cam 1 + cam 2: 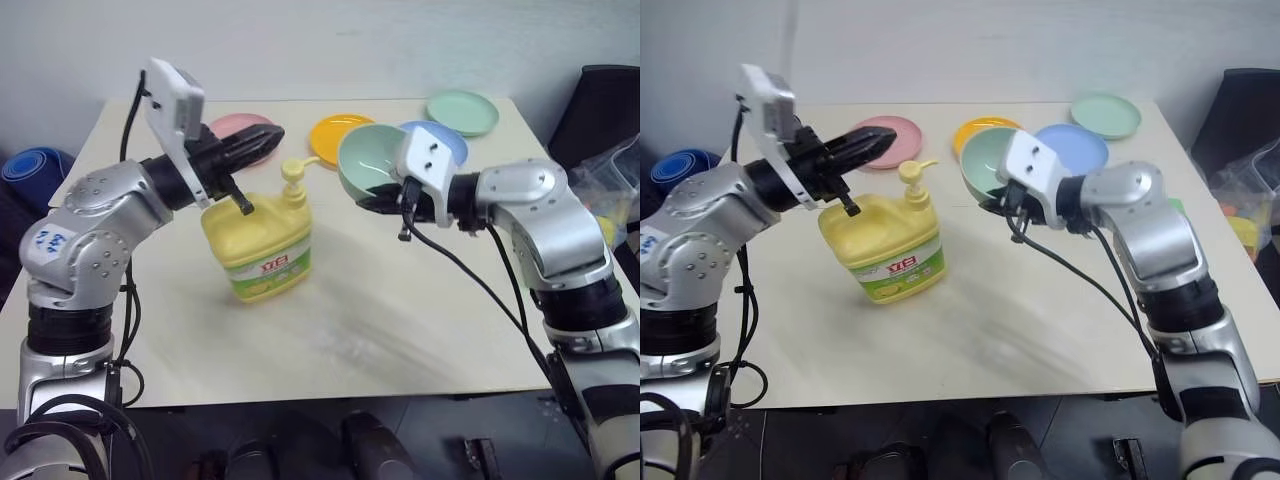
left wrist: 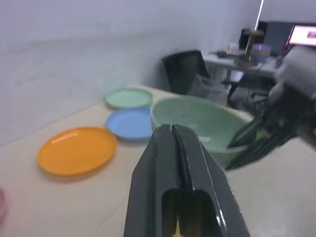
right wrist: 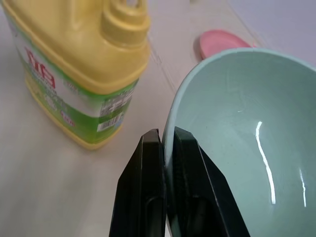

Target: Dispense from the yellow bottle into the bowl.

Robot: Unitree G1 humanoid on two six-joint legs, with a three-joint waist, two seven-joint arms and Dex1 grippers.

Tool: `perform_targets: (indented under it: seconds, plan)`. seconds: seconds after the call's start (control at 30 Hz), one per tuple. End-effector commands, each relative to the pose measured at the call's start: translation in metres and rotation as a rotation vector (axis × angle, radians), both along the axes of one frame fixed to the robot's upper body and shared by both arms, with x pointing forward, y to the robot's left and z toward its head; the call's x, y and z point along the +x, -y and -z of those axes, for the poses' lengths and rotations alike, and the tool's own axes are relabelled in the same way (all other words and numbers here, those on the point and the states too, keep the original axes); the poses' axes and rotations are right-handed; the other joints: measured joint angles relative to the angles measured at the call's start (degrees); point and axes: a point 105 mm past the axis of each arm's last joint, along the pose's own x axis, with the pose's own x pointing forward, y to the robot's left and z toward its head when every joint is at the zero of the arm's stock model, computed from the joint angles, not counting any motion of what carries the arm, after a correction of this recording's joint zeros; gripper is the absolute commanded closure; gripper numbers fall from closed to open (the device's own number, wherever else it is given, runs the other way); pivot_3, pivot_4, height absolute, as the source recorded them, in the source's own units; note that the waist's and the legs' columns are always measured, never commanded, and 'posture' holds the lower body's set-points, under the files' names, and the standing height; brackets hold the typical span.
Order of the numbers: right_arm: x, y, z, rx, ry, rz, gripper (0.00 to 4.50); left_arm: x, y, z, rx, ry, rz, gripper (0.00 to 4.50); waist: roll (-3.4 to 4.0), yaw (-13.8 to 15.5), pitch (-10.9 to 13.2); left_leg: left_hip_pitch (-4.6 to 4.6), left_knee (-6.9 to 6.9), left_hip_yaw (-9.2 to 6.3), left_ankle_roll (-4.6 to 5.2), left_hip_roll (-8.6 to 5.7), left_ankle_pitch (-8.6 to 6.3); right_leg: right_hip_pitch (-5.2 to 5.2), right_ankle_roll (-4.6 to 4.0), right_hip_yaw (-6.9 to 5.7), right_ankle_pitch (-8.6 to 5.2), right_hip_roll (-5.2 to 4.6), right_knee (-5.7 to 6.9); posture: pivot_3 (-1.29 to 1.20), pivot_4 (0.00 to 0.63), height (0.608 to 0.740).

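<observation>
The right gripper (image 3: 165,143) was clamped on the rim of the bowl (image 1: 372,160), one black finger inside the wall and one outside, and held the bowl off the table (image 1: 400,340), tilted so its hollow faced up and toward the gripper's side. The bowl hung just beside the bottle's pump nozzle (image 1: 293,172), apart from it, in front of the blue plate (image 1: 1072,145). The bottle stood upright on the table, its nozzle pointing toward the bowl. The left gripper (image 1: 262,140) had its fingers pressed together with nothing between the tips; it lay nearly level above the bottle's handle side, pointing toward the bowl. A thin dark part under that gripper reached down to the bottle's top at the handle, but whether it held the handle could not be told. Behind the bottle lay a pink plate (image 1: 885,135) and an orange plate (image 1: 340,135), side by side near the table's far edge, and a flat green plate (image 1: 463,112) lay at the far right corner beyond the blue one. All four plates lay flat on the table.
</observation>
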Motion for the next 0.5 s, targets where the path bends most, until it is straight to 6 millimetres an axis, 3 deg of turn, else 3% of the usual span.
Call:
perform_targets:
  seconds: [0.03,0.23,0.5]
  plan:
    - [-0.003,-0.015,-0.01,-0.028,0.025,-0.059,4.5,-0.002,0.01,-0.011,0.003,0.033,0.044,4.46,0.0,-0.1,0.0,-0.03,0.0,0.0,0.0,0.0,0.0,-0.02,0.0,0.0,0.0,-0.01,0.01,0.0,0.15,0.74]
    - [-0.011,-0.035,-0.011,-0.062,-0.006,-0.159,4.5,0.001,0.013,-0.006,0.027,-0.003,0.045,4.46,0.0,-0.4,0.0,-0.85,0.71,-0.17,0.07,0.09,0.01,-0.74,0.0,-0.01,0.0,-0.04,0.82,0.0,0.15,0.74]
    - [-0.015,-0.042,-0.009,-0.092,-0.033,-0.208,4.5,0.003,0.004,0.001,0.054,-0.029,0.01,4.46,0.0,-0.9,0.0,-0.85,0.78,-0.24,0.08,0.12,0.01,-0.76,0.0,-0.03,0.0,-0.17,0.79,0.0,0.15,0.74]
